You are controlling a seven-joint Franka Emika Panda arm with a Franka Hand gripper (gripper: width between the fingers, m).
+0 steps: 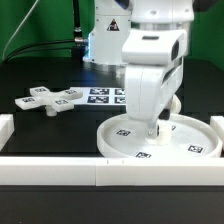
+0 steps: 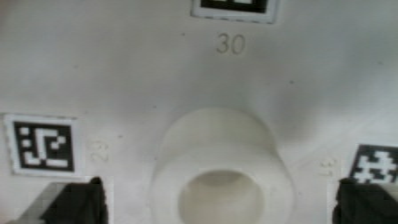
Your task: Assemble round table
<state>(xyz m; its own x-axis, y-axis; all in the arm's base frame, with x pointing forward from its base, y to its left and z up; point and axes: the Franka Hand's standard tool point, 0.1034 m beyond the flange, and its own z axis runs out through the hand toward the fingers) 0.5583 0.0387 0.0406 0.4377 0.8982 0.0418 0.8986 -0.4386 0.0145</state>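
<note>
While the round disc (image 1: 195, 140) is lying flat on the counter (image 1: 40, 70), at the exterior view's right and just behind the front border bar (image 1: 60, 170), the arm is standing directly over its middle. The upright leg with a round opening is sitting at the disc's centre, with square tags (image 2: 43, 143) lying on the flat face to either side of it. The leg's axis is pointing straight up toward the wrist, and the disc itself, being round, is offering no long axis.

The pincer (image 1: 155, 130) is hanging low around this leg, spread wide and pinching nothing. Its dark fingertips (image 2: 71, 203) are showing one on each side of the leg and clear of it. The coming move is judged to turn on this centring, since the leg is standing squarely between the fingertips, level with them.

The cross-shaped base (image 1: 50, 98) is lying well apart, at the exterior view's left, beside the marker board (image 1: 105, 95). The leg can be picked out standing on the disc.
</note>
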